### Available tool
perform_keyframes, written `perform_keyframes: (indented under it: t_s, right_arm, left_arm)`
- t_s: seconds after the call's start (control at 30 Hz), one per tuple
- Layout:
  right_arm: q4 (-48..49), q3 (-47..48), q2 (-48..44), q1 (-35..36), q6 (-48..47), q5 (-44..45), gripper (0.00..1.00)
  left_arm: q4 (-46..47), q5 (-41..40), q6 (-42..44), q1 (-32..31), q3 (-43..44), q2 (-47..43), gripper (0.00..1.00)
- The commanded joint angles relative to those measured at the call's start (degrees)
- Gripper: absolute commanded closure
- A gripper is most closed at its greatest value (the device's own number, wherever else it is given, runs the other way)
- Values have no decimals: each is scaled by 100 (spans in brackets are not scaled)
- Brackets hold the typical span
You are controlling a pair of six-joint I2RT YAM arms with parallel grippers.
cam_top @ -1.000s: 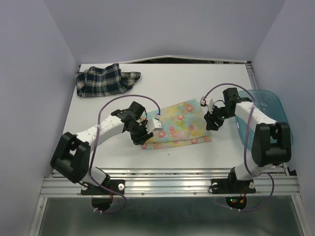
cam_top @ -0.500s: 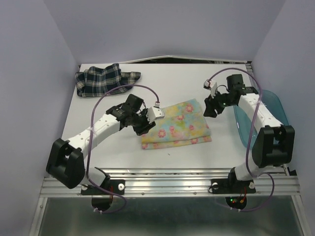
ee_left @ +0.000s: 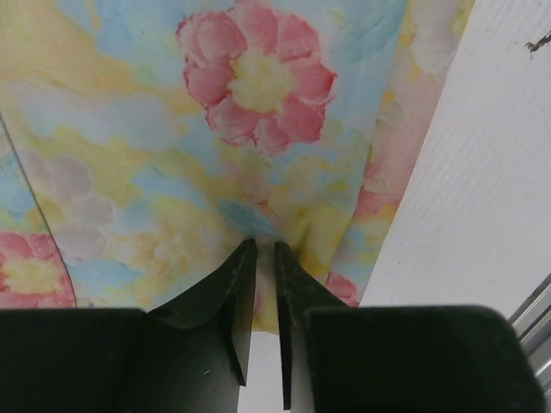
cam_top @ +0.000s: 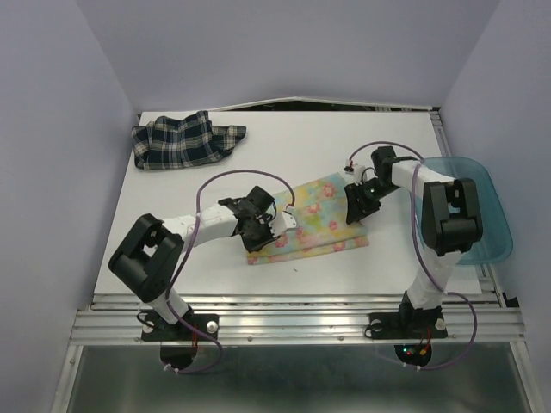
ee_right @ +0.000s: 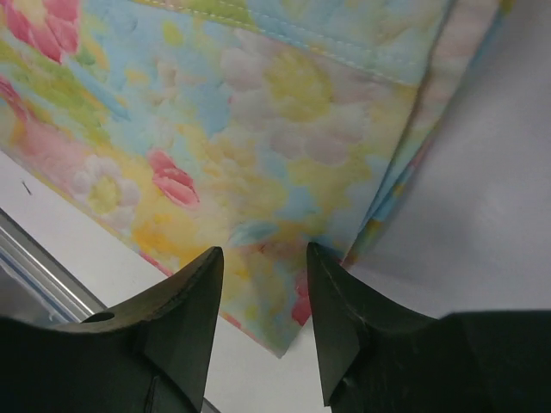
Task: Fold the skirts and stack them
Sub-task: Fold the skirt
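- Top external view, your desk (cam_top: 344, 142): a flat, matte white surface. Both arms reach onto it from the near edge.
- Floral skirt (cam_top: 323, 211): soft pastel cloth, yellow and blue with pink flowers. You have it at mid-desk between the two arms, folded into a flattish rectangle with layered edges along its near side.
- Plaid skirt (cam_top: 185, 142): dark navy-green cloth with white lines. It lies crumpled in a loose heap at the far left of the desk, well apart from the floral skirt.
- Your left tool (ee_left: 265, 245): black tapered fingers set narrow, pinching a small pucker of the floral skirt by its near-left edge.
- Your right tool (ee_right: 263, 254): black curved fingers standing apart. The tips are down at the floral skirt's right edge, where you see a stitched hem and stacked layers. It grips nothing.
- Bin (cam_top: 482, 215): translucent teal plastic with a rounded rim, at the desk's right edge.
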Motion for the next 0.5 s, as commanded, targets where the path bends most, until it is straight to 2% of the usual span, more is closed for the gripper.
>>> perform_keyframes:
  t_s: [0.0,0.13,0.27,0.33,0.43,0.47]
  right_arm:
    - [612,803,709,5,523,616,50]
    - [761,1945,1525,118,769,730,52]
    - [814,3246,2053,233,1085,642,52]
    - [806,3993,2134,303,1304,528,51]
    - [911,4495,1933,303,1726,571,47]
    - [946,4479,1619,303,1858,650,46]
  left_arm:
    - [-59,-185,-240,-75,-151,-91,77]
    - [2,-176,-704,-171,-125,-222,76]
    - [90,-291,-1232,-224,77,-425,69]
    - [125,-142,-1600,-224,226,-530,65]
    - [204,-9,-1979,-224,498,-644,59]
    - [222,-79,-2154,-233,586,-662,59]
